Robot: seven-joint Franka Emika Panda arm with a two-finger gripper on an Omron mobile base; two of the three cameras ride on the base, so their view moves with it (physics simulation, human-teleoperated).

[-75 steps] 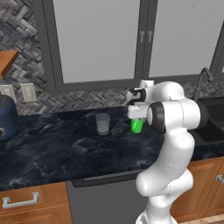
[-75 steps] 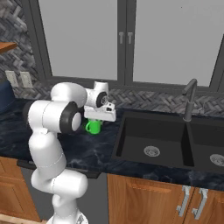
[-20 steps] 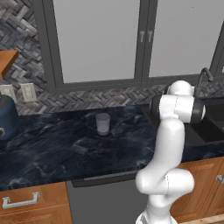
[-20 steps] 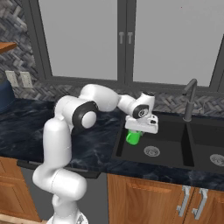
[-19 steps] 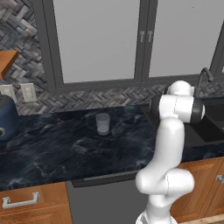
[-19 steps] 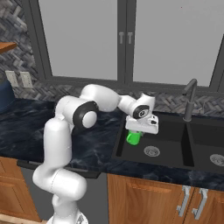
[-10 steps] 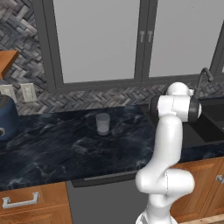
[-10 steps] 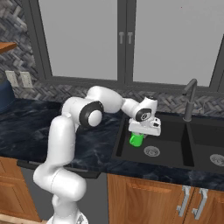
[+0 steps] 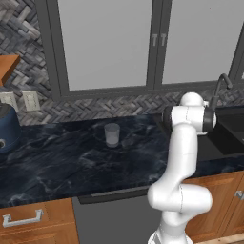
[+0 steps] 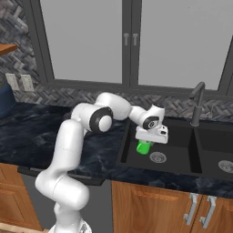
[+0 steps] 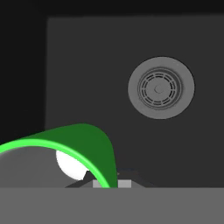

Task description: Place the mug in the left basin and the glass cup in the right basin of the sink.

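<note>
Well off to the left of my gripper (image 10: 144,144), the glass cup (image 9: 112,134) stands upright on the counter (image 9: 62,162), apart from everything, waiting its turn. The gripper itself hangs inside the left basin (image 10: 175,160), its jaws closed tight on the rim of the mug (image 10: 144,147), which hangs directly under the hand above the black floor. I judge the mug is low in the basin but I cannot tell whether its base touches the bottom. In the hand view the mug's (image 11: 83,146) green rim sits right at the fingertips, and the drain (image 11: 161,87) lies ahead and to one side. To finish this step well, I want to lower gently until the base is down, keep it off the drain so it sits flat, then open and lift straight up. Beyond the divider, right of the gripper, the right basin (image 10: 217,150) awaits the cup.
</note>
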